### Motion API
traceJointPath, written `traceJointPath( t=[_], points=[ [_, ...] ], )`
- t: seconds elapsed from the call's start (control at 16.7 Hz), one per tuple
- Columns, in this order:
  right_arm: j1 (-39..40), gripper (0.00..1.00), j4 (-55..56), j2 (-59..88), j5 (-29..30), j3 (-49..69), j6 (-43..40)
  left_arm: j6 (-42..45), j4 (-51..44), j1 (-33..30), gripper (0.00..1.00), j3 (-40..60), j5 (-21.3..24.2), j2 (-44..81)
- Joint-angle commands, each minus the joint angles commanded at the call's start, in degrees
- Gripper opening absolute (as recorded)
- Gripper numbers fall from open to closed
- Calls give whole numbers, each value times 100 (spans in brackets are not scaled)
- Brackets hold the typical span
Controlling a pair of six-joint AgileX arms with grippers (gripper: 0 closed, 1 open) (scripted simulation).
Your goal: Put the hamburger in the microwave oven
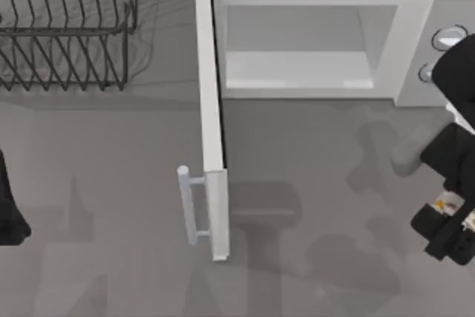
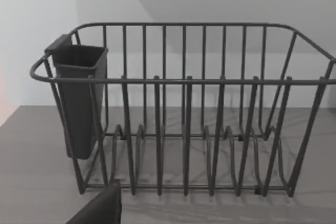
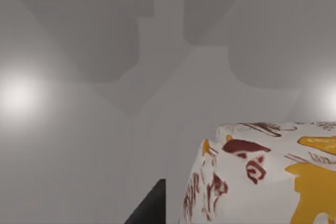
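At the counter's (image 1: 297, 206) right edge, the right tool (image 1: 449, 220) pinches the small white hamburger with orange and dark-red blotches (image 1: 447, 203), well apart from the large white-grey microwave oven (image 1: 312, 42), whose side-hinged door stands open.

Microwave oven (image 1: 312, 42) at table (image 1: 111, 206) back centre, door open; wire rack (image 1: 67, 27) back left; hamburger (image 1: 447, 203) far right.

surface: grey table (image 1: 111, 206) | back: pale wall (image 2: 31, 24) | far left: black wire rack (image 1: 67, 27)
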Motion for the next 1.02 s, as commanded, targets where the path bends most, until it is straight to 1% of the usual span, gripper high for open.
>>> traceJointPath(
  t=[0.12, 0.24, 0.78, 0.9, 1.02],
  points=[
    [129, 0, 627, 477, 298, 243, 291, 0, 0, 0, 100, 0, 0, 0],
    [270, 0, 1495, 1030, 632, 519, 619, 0, 0, 0, 100, 0, 0, 0],
    [868, 0, 6558, 3623, 2294, 1609, 2370, 0, 0, 0, 100, 0, 0, 0],
    [962, 0, 7501, 4097, 2641, 1776, 2760, 0, 0, 0, 100, 0, 0, 0],
    [1044, 0, 8207, 4489, 2946, 1925, 3108, 0, 0, 0, 100, 0, 0, 0]
  ],
)
